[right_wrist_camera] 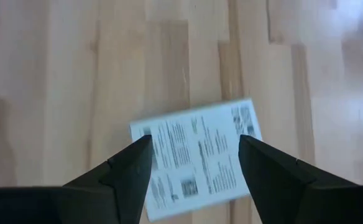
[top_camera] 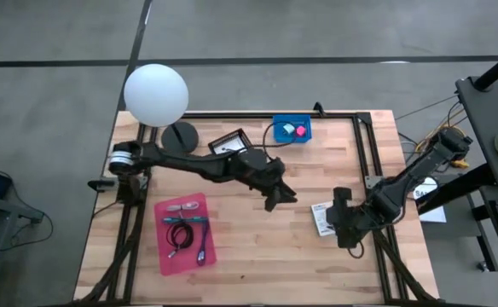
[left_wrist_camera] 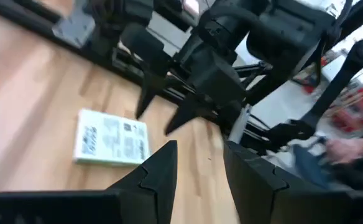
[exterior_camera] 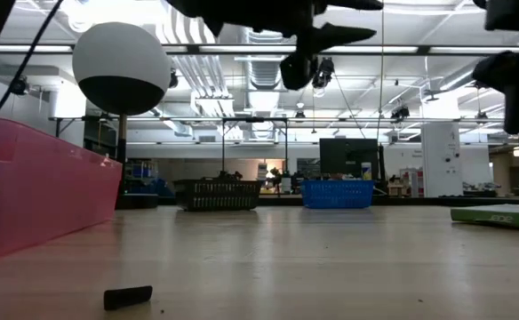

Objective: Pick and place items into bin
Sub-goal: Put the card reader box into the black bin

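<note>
A white printed packet [top_camera: 321, 218] lies flat on the wooden table, right of centre. My right gripper [top_camera: 341, 210] hovers above it, open, fingers pointing down; in the right wrist view the fingers [right_wrist_camera: 195, 142] stand either side of the packet [right_wrist_camera: 197, 158] without touching. My left gripper [top_camera: 280, 198] hangs open and empty over the table's middle, its fingers [left_wrist_camera: 200, 147] facing the packet [left_wrist_camera: 110, 139]. A blue bin [top_camera: 276, 124] at the far edge holds a pink cube [top_camera: 301, 131] and a pale teal cube [top_camera: 287, 129]. A pink tray [top_camera: 170, 256] holds coiled cables [top_camera: 181, 237] and a teal pen [top_camera: 185, 219].
A white globe lamp [top_camera: 155, 92] on a round black base stands at the far left corner. A black basket [top_camera: 228, 143] sits left of the blue bin. A small black piece [exterior_camera: 128, 296] lies on the near table. A black frame [top_camera: 370, 153] borders the right side.
</note>
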You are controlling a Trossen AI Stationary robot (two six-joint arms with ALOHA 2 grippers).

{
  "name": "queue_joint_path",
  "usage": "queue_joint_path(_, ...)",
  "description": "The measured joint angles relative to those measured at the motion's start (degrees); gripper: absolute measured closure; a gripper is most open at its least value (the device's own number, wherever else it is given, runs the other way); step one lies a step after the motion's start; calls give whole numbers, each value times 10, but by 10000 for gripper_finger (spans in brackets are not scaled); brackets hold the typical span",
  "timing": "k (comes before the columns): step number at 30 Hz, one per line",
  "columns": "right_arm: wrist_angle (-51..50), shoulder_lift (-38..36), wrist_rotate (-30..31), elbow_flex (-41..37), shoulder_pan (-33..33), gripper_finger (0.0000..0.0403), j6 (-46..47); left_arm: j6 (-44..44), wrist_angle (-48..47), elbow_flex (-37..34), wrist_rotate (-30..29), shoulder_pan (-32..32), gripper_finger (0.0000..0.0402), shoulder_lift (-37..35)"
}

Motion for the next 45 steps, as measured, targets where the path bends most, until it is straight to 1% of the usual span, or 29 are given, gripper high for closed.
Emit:
queue_joint_path(2, -2, 7, 1, -13, 10, 179, -3, -24, -1, 11, 24, 7, 285, 14)
queue_joint_path(3, -3, 9, 0, -22, 15, 179, 12, -31, -1, 16, 33, 10, 285, 21)
queue_joint_path(7, -25, 7, -6, -63, 26, 179, 181, -40, -3, 18, 35, 17, 285, 29)
queue_joint_path(12, -20, -15, -11, -104, 45, 179, 304, -39, -2, 16, 36, 17, 285, 28)
queue_joint_path(16, -17, -30, 23, -122, 48, 179, 389, -39, -3, 12, 35, 17, 285, 27)
queue_joint_path(18, -11, -37, 45, -133, 48, 179, 469, -44, -8, 9, 35, 17, 285, 27)
queue_joint_path(20, -4, -45, 49, -144, 46, 179, 559, -66, -12, 3, 35, 17, 285, 27)
queue_joint_path(23, -1, -55, 49, -152, 47, 179, 629, -105, -21, -8, 36, 17, 285, 27)
queue_joint_path(25, 1, -59, 49, -152, 46, 179, 645, -124, -21, -13, 45, 16, 285, 27)
queue_joint_path(32, 13, -59, 57, -154, 46, 179, 707, -136, -23, -19, 67, 10, 285, 26)
queue_joint_path(35, 35, -59, 45, -166, 46, 179, 712, -157, -24, -19, 68, 5, 285, 26)
queue_joint_path(39, 98, -59, 15, -201, 46, 179, 737, -160, -40, -19, 70, -3, 285, 26)
queue_joint_path(45, 241, -60, 26, -256, 46, 179, 757, -203, -55, -20, 64, -11, 285, 26)
